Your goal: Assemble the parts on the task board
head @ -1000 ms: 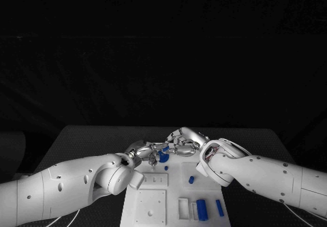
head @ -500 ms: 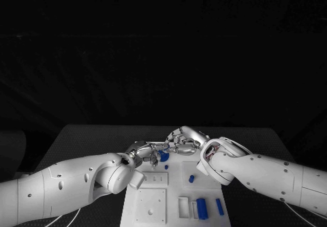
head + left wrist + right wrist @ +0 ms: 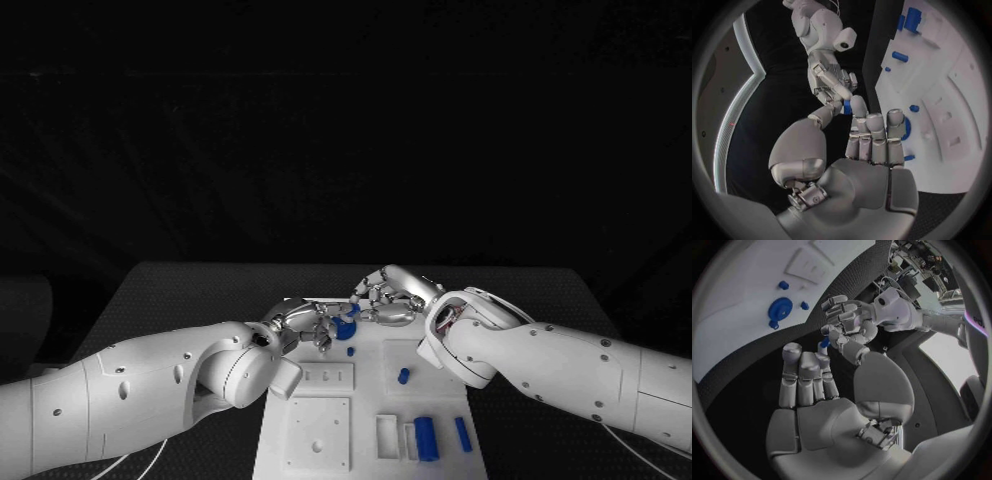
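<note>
Fingertips of both hands pinch one small blue part together above the task board; uneven release could drop it.

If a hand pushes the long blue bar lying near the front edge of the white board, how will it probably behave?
The long blue bar looks like a stiff moulded piece, so it would probably slide rather than bend. It lies flat on the white board, so tipping seems unlikely. Its sides look rounded, though I cannot tell for sure, so it might roll sideways if pushed across its length.
</note>
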`<act>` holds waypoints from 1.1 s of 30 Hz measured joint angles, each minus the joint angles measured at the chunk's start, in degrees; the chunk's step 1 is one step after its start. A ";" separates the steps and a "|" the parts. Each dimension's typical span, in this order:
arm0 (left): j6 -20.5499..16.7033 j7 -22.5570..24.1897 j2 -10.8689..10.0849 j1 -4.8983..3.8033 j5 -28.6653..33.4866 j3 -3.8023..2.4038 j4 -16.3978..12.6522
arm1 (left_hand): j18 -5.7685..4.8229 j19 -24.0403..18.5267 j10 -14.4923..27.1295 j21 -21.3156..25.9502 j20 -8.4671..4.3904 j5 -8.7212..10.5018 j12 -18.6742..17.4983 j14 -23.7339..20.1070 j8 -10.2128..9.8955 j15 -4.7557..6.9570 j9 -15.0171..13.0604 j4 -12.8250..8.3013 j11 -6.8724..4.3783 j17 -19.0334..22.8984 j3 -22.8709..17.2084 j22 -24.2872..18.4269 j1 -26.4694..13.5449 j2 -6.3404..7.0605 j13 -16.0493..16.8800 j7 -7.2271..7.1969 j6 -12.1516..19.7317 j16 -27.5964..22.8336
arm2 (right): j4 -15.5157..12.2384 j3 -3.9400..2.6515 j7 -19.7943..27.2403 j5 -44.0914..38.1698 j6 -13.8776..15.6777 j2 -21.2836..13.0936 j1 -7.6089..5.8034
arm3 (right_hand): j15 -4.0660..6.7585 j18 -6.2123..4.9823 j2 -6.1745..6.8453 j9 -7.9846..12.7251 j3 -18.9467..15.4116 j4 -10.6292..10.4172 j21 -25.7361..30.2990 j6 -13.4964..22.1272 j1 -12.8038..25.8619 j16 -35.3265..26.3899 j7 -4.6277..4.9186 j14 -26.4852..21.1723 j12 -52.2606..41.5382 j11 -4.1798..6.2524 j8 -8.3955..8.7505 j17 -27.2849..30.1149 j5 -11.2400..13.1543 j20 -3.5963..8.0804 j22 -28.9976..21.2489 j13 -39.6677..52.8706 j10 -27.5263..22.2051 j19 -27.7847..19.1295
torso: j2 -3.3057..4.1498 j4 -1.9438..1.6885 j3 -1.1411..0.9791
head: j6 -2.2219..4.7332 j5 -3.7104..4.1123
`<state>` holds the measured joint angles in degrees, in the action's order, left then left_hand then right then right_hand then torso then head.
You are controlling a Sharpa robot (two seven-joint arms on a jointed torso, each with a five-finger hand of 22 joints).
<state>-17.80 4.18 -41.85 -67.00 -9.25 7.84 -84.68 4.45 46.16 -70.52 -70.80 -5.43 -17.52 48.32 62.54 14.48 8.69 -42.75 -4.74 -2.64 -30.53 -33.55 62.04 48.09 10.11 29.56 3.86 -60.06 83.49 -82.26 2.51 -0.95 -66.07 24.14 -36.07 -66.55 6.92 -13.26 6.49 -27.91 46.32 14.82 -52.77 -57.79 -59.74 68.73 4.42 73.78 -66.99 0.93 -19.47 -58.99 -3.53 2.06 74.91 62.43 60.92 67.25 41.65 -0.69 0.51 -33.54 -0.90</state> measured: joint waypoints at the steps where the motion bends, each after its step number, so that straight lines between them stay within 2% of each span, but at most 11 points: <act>1: 0.02 0.00 -0.03 0.00 0.07 0.00 0.05 | 0.00 0.00 0.00 0.00 0.00 0.00 0.00 -0.01 0.00 0.00 0.00 0.00 0.00 0.00 0.00 0.00 -0.19 0.18 0.00 0.00 0.00 0.16 | 0.00 0.00 0.01 -0.01 -0.06 -0.05 0.00 | 0.00 0.00 0.00 0.00 -0.01 0.00 0.00 0.00 0.00 0.00 0.00 0.00 0.00 0.00 0.00 0.00 0.03 0.00 0.00 0.00 0.00 0.00 | 0.00 0.00 0.00 | -0.01 0.01; 3: 0.04 0.00 -0.09 0.00 0.24 0.00 0.10 | 0.00 -0.08 0.02 0.00 0.08 -0.74 0.12 -0.02 0.00 -0.02 -0.01 0.00 0.00 0.06 0.00 -0.08 -0.75 -0.30 0.00 -0.07 0.34 0.16 | -0.01 0.00 0.03 -0.02 -0.17 -0.14 0.00 | -0.01 0.00 0.00 0.00 -0.06 0.06 0.00 0.00 0.00 0.00 0.00 0.00 0.00 0.00 0.00 0.00 0.04 0.00 0.00 0.00 0.00 0.00 | -0.01 0.00 0.00 | -0.03 0.01; 7: 0.07 0.05 -0.15 0.00 0.37 0.01 0.20 | 0.00 -0.20 0.15 -0.20 0.21 -1.29 0.27 -0.04 0.00 -0.04 -0.02 0.00 0.07 0.06 0.00 -0.08 -1.28 -0.38 0.00 0.00 0.62 0.16 | -0.06 0.00 0.08 -0.04 -0.41 -0.22 0.01 | -0.02 0.00 0.01 0.00 -0.06 0.06 0.00 0.00 0.00 0.00 0.00 0.01 0.00 0.00 0.00 0.00 0.04 -0.01 0.00 0.00 0.00 0.00 | -0.01 0.00 0.01 | -0.04 0.02; 12: 0.12 0.06 -0.22 0.00 0.52 0.01 0.31 | 0.00 -0.20 0.15 -0.43 0.21 -2.08 0.66 -0.10 0.14 -0.11 -0.05 -0.86 0.07 0.13 -0.68 -0.14 -1.45 -0.89 0.05 0.00 0.63 0.43 | -0.04 0.00 0.19 -0.05 -0.66 -0.31 0.04 | 0.00 0.00 0.01 0.00 -0.07 0.07 0.00 0.00 0.00 0.00 0.00 -0.03 0.00 -0.01 0.00 -0.01 0.04 -0.02 0.00 0.00 0.00 0.00 | -0.01 -0.01 0.01 | -0.02 0.00; 14: 0.17 0.06 -0.21 0.00 0.58 0.00 0.31 | 0.00 -0.20 0.15 -0.63 0.21 -2.08 0.66 -0.11 0.34 -0.11 -0.10 -1.35 0.07 0.13 -0.60 -0.18 -1.32 -1.56 0.05 -0.01 0.64 0.43 | -0.02 0.00 0.22 -0.05 -0.72 -0.31 0.05 | 0.09 0.00 0.01 0.00 -0.07 0.07 0.00 0.00 0.01 0.00 0.00 -0.16 0.00 -0.01 0.00 -0.05 0.04 -0.03 0.00 0.00 0.00 0.00 | -0.01 -0.01 0.01 | -0.01 -0.04; 20: 0.44 -0.06 -0.15 0.00 0.65 0.01 0.31 | 0.00 -0.20 0.15 -0.63 0.21 -2.07 0.94 -0.12 0.58 -0.13 -0.25 -2.20 0.07 0.18 -0.90 -0.21 -1.20 -1.68 0.04 -0.04 0.66 0.65 | -0.01 0.00 0.31 -0.05 -0.80 -0.27 0.04 | 0.24 0.00 -0.10 0.00 -0.15 0.14 0.00 0.00 0.28 0.00 0.00 -0.02 0.00 -0.01 0.00 -0.04 0.04 -0.12 0.00 0.00 0.00 0.08 | -0.01 -0.03 0.01 | 0.12 -0.09; 33: 1.27 -0.50 0.51 0.04 0.65 0.05 0.84 | 0.00 -0.20 0.52 -0.86 0.21 0.06 0.94 -0.20 0.67 -0.24 -0.05 -2.50 0.09 0.34 -1.06 -0.55 -0.89 -1.38 -0.07 -0.05 0.86 0.87 | 0.01 -0.01 0.64 -0.02 -1.78 -0.22 0.03 | 0.23 -0.01 -0.17 0.00 -0.06 0.37 0.00 0.00 0.46 0.00 0.00 -0.01 0.01 -0.01 0.00 -0.04 0.21 -0.12 0.00 0.01 0.01 0.08 | 0.02 0.03 0.03 | -0.01 0.01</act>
<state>-16.53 3.68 -41.35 -66.95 -8.59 7.89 -83.84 4.45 45.96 -69.99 -71.66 -5.22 -17.46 49.26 62.34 15.15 8.45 -42.80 -7.24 -2.56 -30.19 -34.61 61.49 47.20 8.74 29.50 3.82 -59.20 84.35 -82.25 2.50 -0.31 -66.09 22.36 -36.30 -66.52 7.15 -13.27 6.32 -27.91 46.26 15.18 -52.77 -57.79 -59.28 68.74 4.42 73.77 -66.98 0.92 -19.47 -59.03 -3.32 1.93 74.91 62.45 60.93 67.34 41.67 -0.66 0.54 -33.55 -0.90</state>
